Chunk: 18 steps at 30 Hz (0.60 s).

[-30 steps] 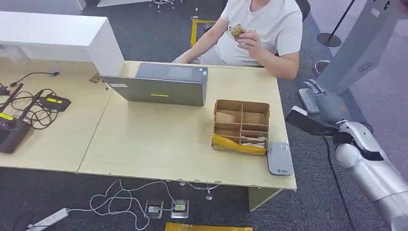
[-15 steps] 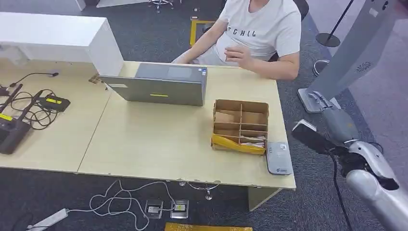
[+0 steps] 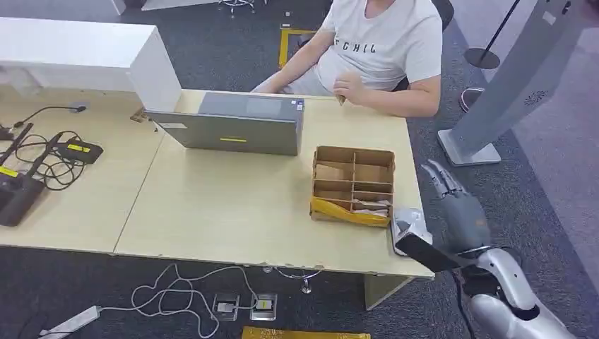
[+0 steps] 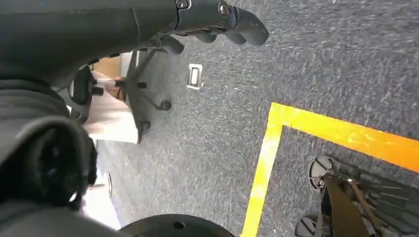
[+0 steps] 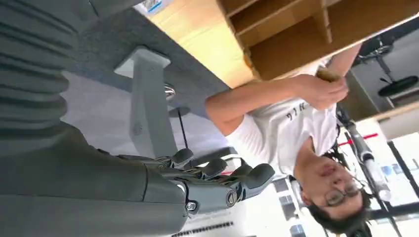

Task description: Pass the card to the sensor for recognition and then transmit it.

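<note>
- The right hand [image 3: 455, 205] hangs off the worktop [image 3: 233, 205] edge at about 4 o'clock from the cardboard divider box [image 3: 353, 185], fingers [image 5: 232, 180] stretched out, apart and holding nothing; a card is not in it.
- The grey sensor [image 3: 408, 227] lies flat at the worktop's corner, at 5 o'clock from the box and just beside the right hand; part of it is hidden behind the dark block on the robot's wrist.
- The card itself I cannot pick out for certain: light flat pieces lie in the box's near compartments, and the person [image 3: 381, 42] at 12 o'clock holds something small and brownish near the chest.
- Risk: the open hand passes close to the sensor, which sits near the edge; a brush from the fingers or wrist could, I judge, push it off onto the floor.
- Risk: reaching into the narrow compartments with wide-spread fingers may snag a divider and drag the light box, or pinch more than one piece.
- Risk: the person's forearm rests on the far edge; a long reach toward 12 o'clock could meet it.
- The left hand [image 4: 217, 19] hangs over the carpet, fingers stretched out open, empty.
</note>
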Each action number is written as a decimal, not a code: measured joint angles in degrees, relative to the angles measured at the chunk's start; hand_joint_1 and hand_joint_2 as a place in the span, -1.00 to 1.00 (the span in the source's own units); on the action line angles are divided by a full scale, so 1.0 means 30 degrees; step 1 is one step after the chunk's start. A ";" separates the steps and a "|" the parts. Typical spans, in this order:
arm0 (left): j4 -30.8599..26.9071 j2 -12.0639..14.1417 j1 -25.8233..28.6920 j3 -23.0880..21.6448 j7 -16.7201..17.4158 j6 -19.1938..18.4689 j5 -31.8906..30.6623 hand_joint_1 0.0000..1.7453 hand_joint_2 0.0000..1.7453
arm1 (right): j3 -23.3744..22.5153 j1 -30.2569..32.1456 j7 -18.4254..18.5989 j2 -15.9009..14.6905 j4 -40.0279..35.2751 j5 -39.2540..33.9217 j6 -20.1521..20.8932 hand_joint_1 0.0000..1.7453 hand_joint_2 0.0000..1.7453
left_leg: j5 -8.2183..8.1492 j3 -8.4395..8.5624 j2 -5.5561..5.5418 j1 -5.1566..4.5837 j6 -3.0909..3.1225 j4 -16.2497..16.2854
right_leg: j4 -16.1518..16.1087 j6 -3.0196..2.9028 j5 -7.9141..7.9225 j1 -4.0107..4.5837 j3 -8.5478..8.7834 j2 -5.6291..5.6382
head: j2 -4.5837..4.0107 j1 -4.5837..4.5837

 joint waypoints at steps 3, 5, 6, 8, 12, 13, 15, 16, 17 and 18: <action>0.0000 -0.0131 -0.0016 0.0015 0.0000 0.0015 0.0103 -1.00 -1.00 | 0.0619 0.0370 -0.0132 0.1109 0.0926 0.0614 -0.0759 -1.00 1.00 | 0.0001 0.0006 0.0007 0.0001 -0.0002 0.0000 | 0.0001 0.0000 0.0000 0.0000 -0.0004 0.0008 | 0.0000 -0.0007; 0.0000 -0.0197 -0.0022 0.0058 0.0000 0.0073 0.0124 -1.00 -1.00 | 0.0904 0.0422 -0.0132 0.1495 0.1312 0.0730 -0.0781 -1.00 1.00 | 0.0002 0.0006 0.0003 0.0001 -0.0002 0.0000 | 0.0002 0.0000 0.0000 0.0000 0.0000 -0.0001 | 0.0000 -0.0007; 0.0000 -0.0234 -0.0017 0.0117 0.0000 0.0125 0.0175 -1.00 -1.00 | 0.1014 0.0419 -0.0109 0.1708 0.1525 0.0899 -0.0825 -1.00 1.00 | 0.0002 0.0007 0.0005 0.0001 -0.0003 0.0000 | 0.0002 -0.0001 0.0000 0.0000 0.0000 0.0002 | 0.0000 0.0015; 0.0000 -0.0270 -0.0020 0.0160 0.0000 0.0161 0.0168 -1.00 -1.00 | 0.1203 0.0452 0.0101 0.2230 0.2025 0.1465 -0.1000 -1.00 1.00 | 0.0002 0.0010 0.0008 0.0001 -0.0003 0.0000 | 0.0002 -0.0001 0.0000 0.0000 -0.0001 0.0013 | 0.0000 0.0000; 0.0000 -0.0292 -0.0021 0.0473 -0.0182 0.0321 0.0779 -1.00 -1.00 | 0.1545 0.0525 0.0342 0.3177 0.2972 0.2297 -0.1269 -1.00 1.00 | 0.0002 0.0008 0.0008 0.0002 -0.0003 0.0000 | 0.0004 -0.0001 0.0000 0.0001 0.0001 0.0006 | 0.0000 0.0000; 0.0000 -0.0292 -0.0021 0.0496 -0.0204 0.0350 0.0860 -1.00 -1.00 | 0.1597 0.0501 0.0342 0.3425 0.3235 0.2442 -0.1328 -1.00 1.00 | 0.0002 0.0010 0.0008 0.0002 -0.0003 0.0000 | 0.0004 -0.0001 0.0000 0.0001 0.0000 0.0010 | 0.0000 0.0000; 0.0000 -0.0292 -0.0017 0.0612 -0.0241 0.0372 0.0911 -1.00 -1.00 | 0.1691 0.0482 0.0298 0.3842 0.3689 0.2698 -0.1408 -1.00 1.00 | 0.0002 0.0002 0.0008 0.0001 -0.0003 0.0000 | 0.0008 -0.0001 0.0000 0.0000 0.0000 0.0009 | 0.0000 -0.0007; 0.0000 -0.0292 -0.0017 0.0706 -0.0276 0.0372 0.0911 -1.00 -1.00 | 0.1749 0.0382 0.0255 0.4103 0.3942 0.2916 -0.1473 -1.00 1.00 | 0.0002 0.0002 0.0008 0.0002 -0.0003 0.0000 | 0.0008 -0.0002 0.0000 0.0001 -0.0003 0.0011 | 0.0000 0.0000; 0.0000 -0.0292 -0.0019 0.0794 -0.0321 0.0357 0.0911 -1.00 -1.00 | 0.1793 0.0215 0.0196 0.4338 0.4199 0.3106 -0.1605 -1.00 1.00 | 0.0002 0.0005 0.0011 0.0001 -0.0003 0.0000 | 0.0007 -0.0002 0.0000 0.0000 -0.0005 0.0016 | 0.0000 0.0000; 0.0000 -0.0299 -0.0023 0.0830 -0.0357 0.0343 0.0904 -1.00 -1.00 | 0.1800 0.0044 0.0160 0.4562 0.4452 0.3280 -0.1742 -1.00 1.00 | 0.0002 0.0009 0.0013 0.0001 -0.0003 0.0000 | 0.0007 -0.0002 0.0000 0.0000 -0.0004 0.0017 | 0.0000 -0.0007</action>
